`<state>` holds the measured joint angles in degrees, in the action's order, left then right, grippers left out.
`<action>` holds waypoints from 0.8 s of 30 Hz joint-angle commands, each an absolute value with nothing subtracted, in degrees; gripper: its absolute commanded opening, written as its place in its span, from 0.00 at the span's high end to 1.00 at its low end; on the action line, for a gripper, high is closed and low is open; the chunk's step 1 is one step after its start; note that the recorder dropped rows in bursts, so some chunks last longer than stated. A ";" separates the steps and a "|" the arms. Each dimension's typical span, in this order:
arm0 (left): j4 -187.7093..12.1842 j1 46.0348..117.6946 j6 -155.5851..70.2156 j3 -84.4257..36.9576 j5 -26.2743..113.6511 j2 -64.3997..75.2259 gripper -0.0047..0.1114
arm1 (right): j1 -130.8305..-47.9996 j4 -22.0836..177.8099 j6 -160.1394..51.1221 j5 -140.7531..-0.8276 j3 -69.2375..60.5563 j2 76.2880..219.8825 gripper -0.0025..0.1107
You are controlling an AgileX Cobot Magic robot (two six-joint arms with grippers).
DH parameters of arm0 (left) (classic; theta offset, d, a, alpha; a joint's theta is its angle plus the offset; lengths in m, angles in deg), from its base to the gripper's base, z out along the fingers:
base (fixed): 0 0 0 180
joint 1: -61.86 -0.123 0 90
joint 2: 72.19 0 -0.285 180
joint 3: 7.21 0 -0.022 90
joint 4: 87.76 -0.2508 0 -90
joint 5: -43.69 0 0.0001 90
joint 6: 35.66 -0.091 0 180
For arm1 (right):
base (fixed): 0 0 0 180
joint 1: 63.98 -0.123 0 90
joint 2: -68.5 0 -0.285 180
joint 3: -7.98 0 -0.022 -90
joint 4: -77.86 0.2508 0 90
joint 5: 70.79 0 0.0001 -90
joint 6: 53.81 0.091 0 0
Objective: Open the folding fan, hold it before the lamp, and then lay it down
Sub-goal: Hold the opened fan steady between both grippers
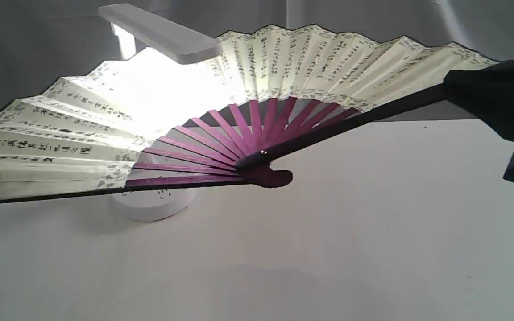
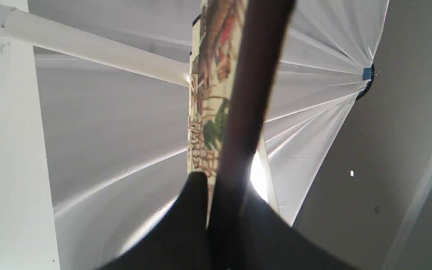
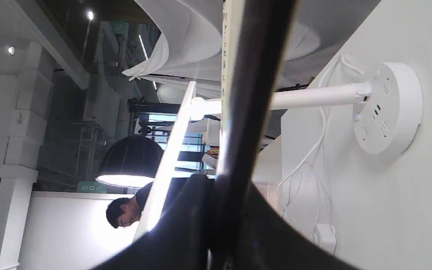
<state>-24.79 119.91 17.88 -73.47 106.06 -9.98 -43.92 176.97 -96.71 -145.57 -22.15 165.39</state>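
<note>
Calligraphy in black columns covers the folding fan (image 1: 310, 67), unreadable.

A: Where's the glare?
B: The lamp (image 1: 163, 33) blows the folding fan (image 1: 306, 62) white beneath its head; elsewhere the light is soft and even
A: Wrist views?
B: Close stick and fingers (image 2: 186, 225) blurred, dark against backlight; faint shadow on the tabletop (image 1: 373, 232)

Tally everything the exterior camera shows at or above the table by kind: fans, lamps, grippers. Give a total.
folding fan: 1
lamp: 1
grippers: 2, the left gripper and the right gripper, each clamped on one outer stick of the fan
Total: 4
</note>
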 commanded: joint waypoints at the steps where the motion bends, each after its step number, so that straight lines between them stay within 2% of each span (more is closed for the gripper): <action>1: -20.04 119.41 21.03 -73.57 113.65 -11.14 0.96 | -42.77 177.81 -98.73 -140.75 -22.11 165.23 0.98; 24: -18.65 119.41 20.85 -73.57 112.57 -11.14 0.96 | -42.77 177.50 -98.73 -140.75 -22.11 165.23 0.98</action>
<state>-23.73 119.91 17.88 -73.47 105.55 -9.98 -43.92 176.54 -96.46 -145.57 -22.15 165.39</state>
